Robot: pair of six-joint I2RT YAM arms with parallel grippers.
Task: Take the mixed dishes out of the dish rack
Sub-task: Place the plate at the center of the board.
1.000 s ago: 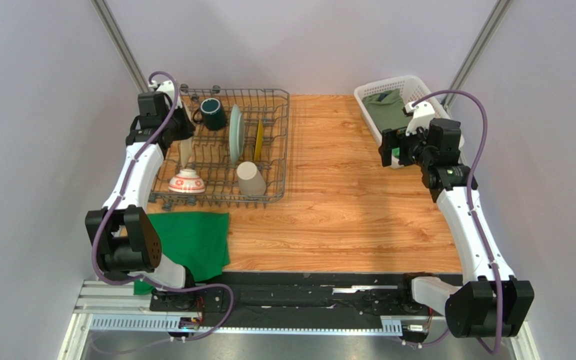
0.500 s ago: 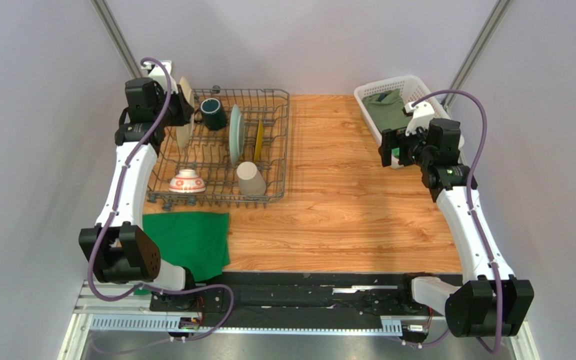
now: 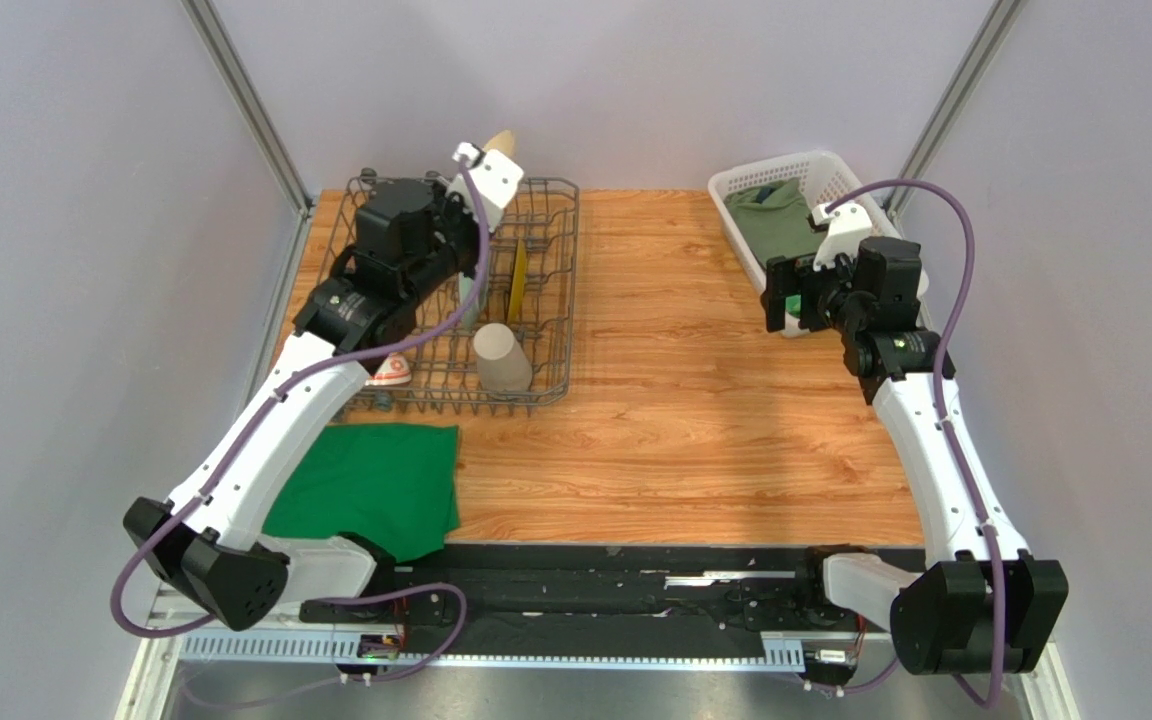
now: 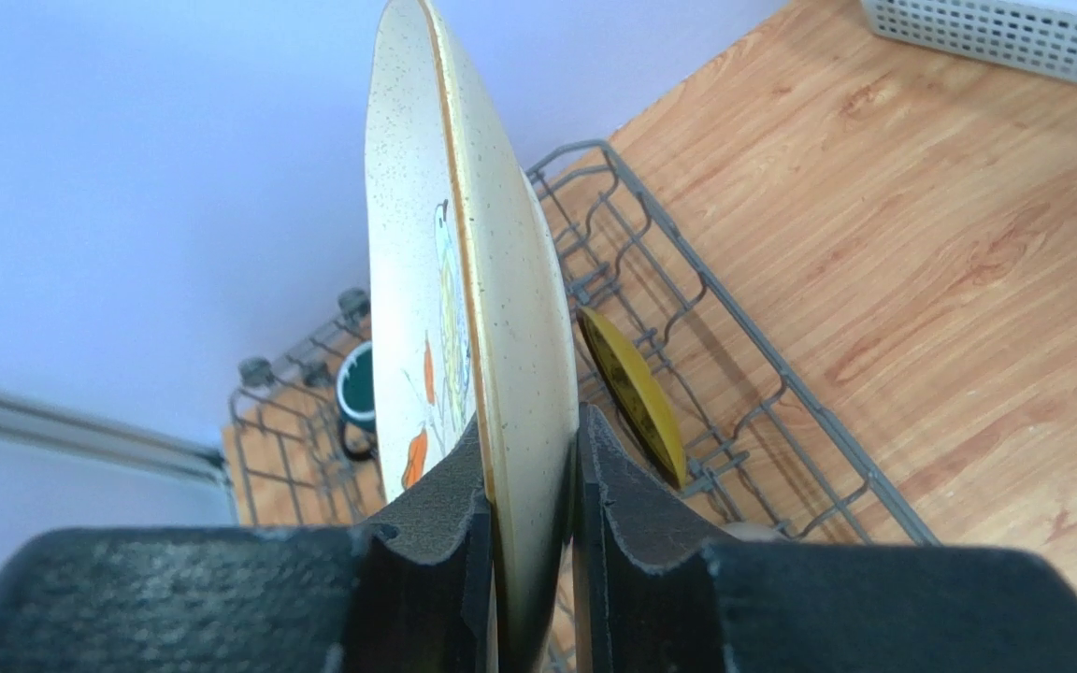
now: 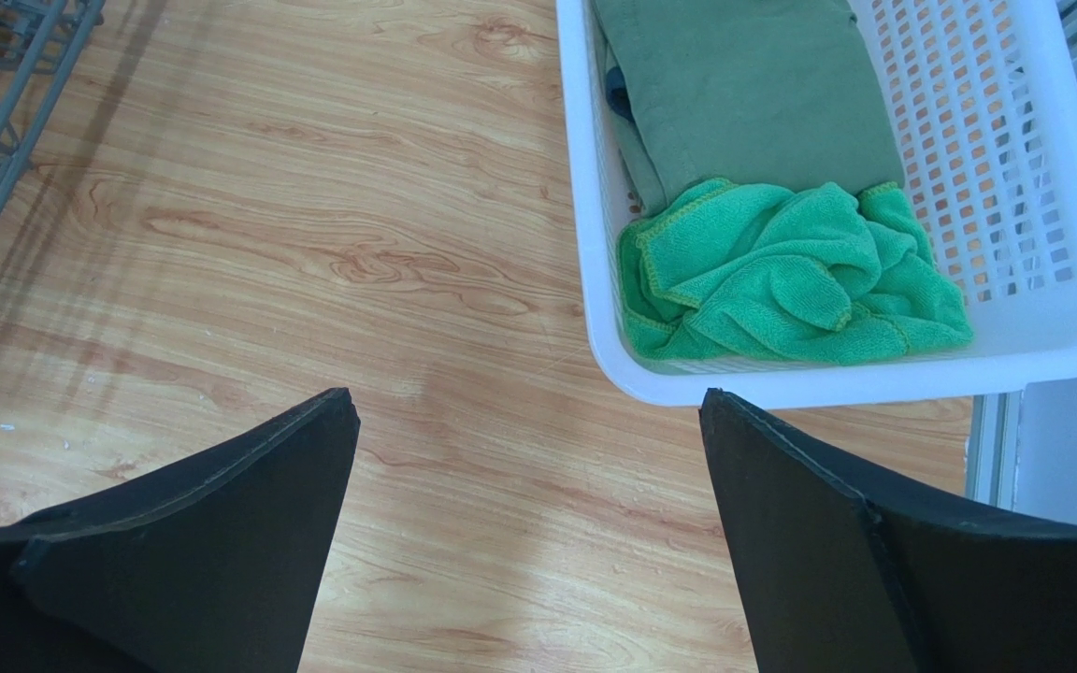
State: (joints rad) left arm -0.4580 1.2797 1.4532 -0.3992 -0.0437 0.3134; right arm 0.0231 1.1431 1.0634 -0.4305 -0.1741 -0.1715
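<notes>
My left gripper (image 4: 527,435) is shut on the rim of the cream plate (image 4: 467,281), which stands on edge with orange painting on its inner face. In the top view the cream plate (image 3: 501,144) is held high over the far edge of the dish rack (image 3: 555,285). The rack holds a yellow plate (image 3: 516,281), a beige cup (image 3: 503,359) and a red-and-white bowl (image 3: 391,365) partly under my arm. The left wrist view shows the dark green mug (image 4: 358,393) below. My right gripper (image 5: 530,421) is open over bare table, with nothing between its fingers.
A white lattice basket (image 3: 740,188) with green cloths stands at the far right, just beyond my right gripper (image 3: 781,296). A dark green cloth (image 3: 372,480) lies flat at the near left, in front of the rack. Grey walls close in on both sides.
My left arm has swung from the rack's left side up and to the right, carrying the cream plate above the rack's far edge. The right arm has not moved.
</notes>
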